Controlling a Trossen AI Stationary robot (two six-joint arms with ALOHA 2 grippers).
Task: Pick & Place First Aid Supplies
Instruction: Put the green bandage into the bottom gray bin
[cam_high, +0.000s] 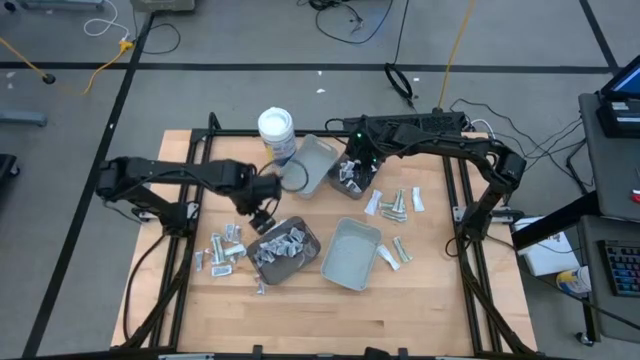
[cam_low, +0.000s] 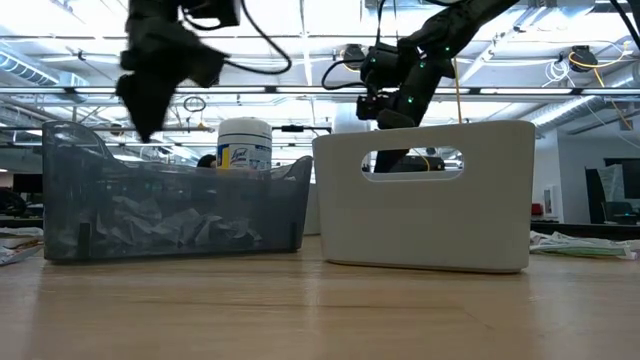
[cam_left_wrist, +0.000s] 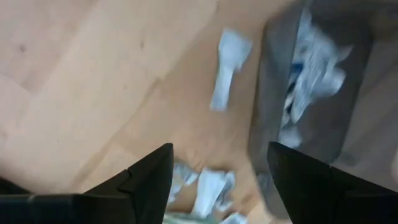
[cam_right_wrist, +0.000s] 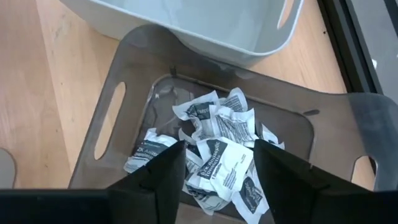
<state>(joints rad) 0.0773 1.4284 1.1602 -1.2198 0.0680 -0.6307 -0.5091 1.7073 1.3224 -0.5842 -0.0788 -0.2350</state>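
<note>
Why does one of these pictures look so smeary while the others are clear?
Left wrist view: motion blur smears the packets and dark tray. Right wrist view: sharp, print on the packets legible. Low view: bright ceiling lights behind, so arms show as silhouettes.

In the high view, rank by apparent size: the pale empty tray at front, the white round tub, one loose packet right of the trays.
1. Pale empty tray, largest.
2. White round tub.
3. Loose packet, smallest.

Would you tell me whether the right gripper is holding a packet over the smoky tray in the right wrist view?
No, the right gripper stands open and empty above the white packets lying in the smoky tray.
</note>
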